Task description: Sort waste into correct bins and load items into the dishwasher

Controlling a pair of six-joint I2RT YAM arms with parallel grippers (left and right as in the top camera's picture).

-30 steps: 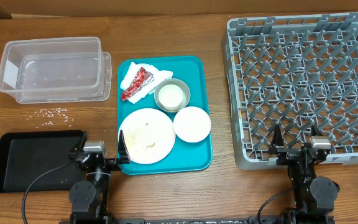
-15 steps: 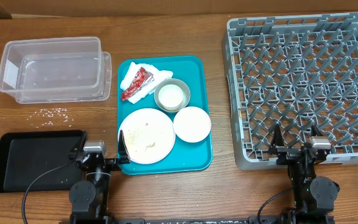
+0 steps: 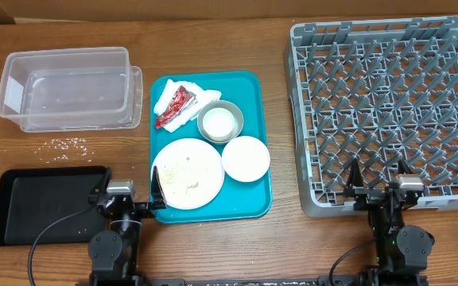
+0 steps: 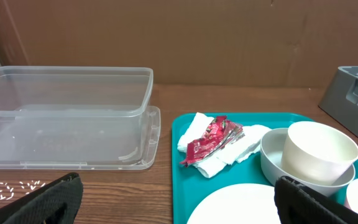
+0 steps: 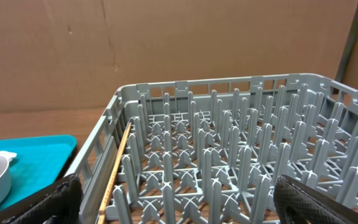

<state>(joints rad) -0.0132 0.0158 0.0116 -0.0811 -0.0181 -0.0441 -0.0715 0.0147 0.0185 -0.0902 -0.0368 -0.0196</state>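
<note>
Overhead: nothing has changed over the last second, every object sits exactly where it was and neither arm has moved. My left end effector (image 3: 129, 193) is parked at the near tabletop edge between the black tray (image 3: 46, 205) and the teal tray (image 3: 249, 83), fingers spread wide, holding nothing. My right end effector (image 3: 378, 187) is parked at the near wall of the dish rack (image 3: 380, 28), also wide apart and empty. The napkin (image 3: 203, 98) with the red wrapper (image 3: 175, 107) on top lies at the far-left of the teal tray. The plate (image 3: 188, 173), white bowl (image 3: 246, 158) and grey bowl (image 3: 237, 119) are on the same tray. The crumbs (image 3: 67, 144) lie on bare tabletop between the clear tub (image 3: 70, 91) and the black tray. The rack holds no dishes.

Left wrist: both fingertips frame the view, nothing between them. The white cup (image 4: 319, 151) stands inside the grey bowl, wrapper and napkin just left of it, tub beyond on the left.

Right wrist: fingers apart, empty rack pegs straight ahead.

My read: no step has begun, all sorting and loading still to do. The wrapper looks like the easiest first pick for my left side.
</note>
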